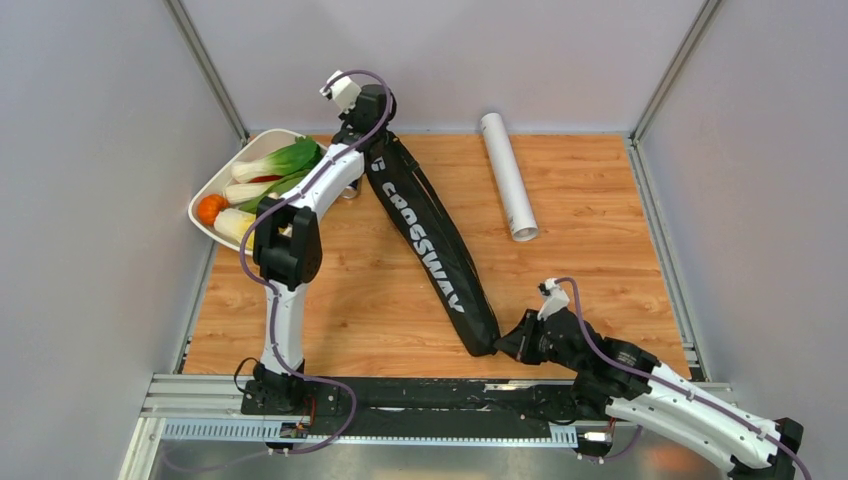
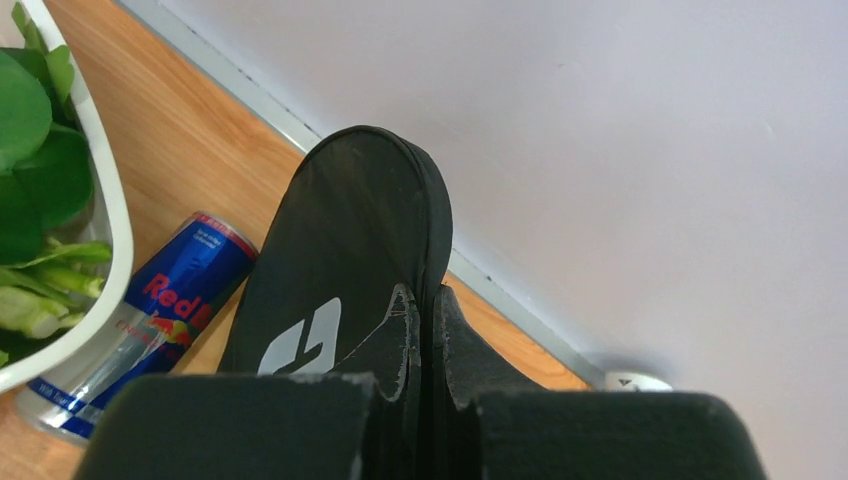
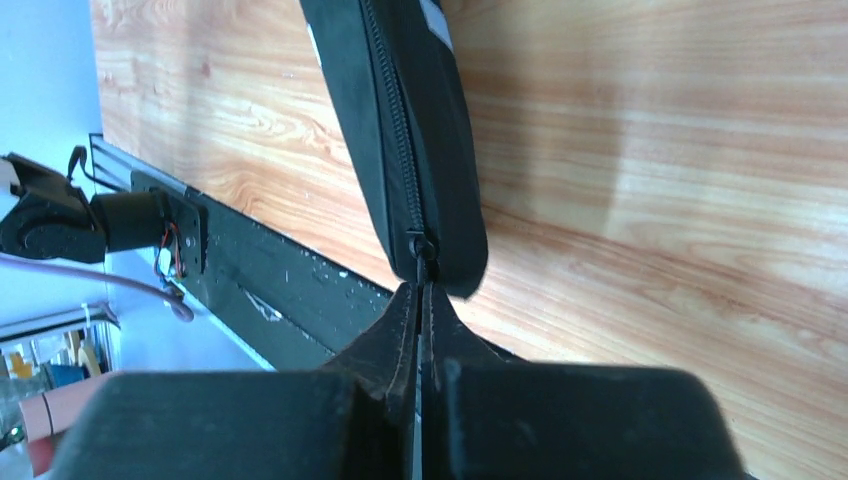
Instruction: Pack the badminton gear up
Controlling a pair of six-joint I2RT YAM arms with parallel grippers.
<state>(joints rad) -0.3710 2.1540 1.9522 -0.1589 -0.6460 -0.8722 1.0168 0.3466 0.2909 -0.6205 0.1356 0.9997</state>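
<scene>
The black "CROSSWAY" racket bag (image 1: 432, 240) is laid diagonally on the table (image 1: 600, 290), stretched from one pincer to the other; what it holds cannot be told. Its rounded end is clamped between the closed fingers of the left gripper (image 2: 425, 305). Its narrow end lies at the tips of the right gripper (image 3: 420, 290), whose fingers are pressed together on the zipper pull (image 3: 424, 246); the zipper (image 3: 393, 120) is seen done up along the edge running away from that pincer. The bag is of matte black fabric with white lettering; the table is of orange-brown wood grain.

The white tube (image 1: 508, 176), a smooth straight cylinder, is laid well beyond the right gripper and apart from the bag. A smooth white tray (image 1: 200, 195) is set just left of the left gripper; leafy green vegetables (image 1: 285, 160) with pale stalks and a round orange piece (image 1: 210, 208) are held in it. A blue-silver drink can (image 2: 150, 320), metallic, is laid on its side left of that pincer's fingers, between the tray's rim and the bag.
</scene>
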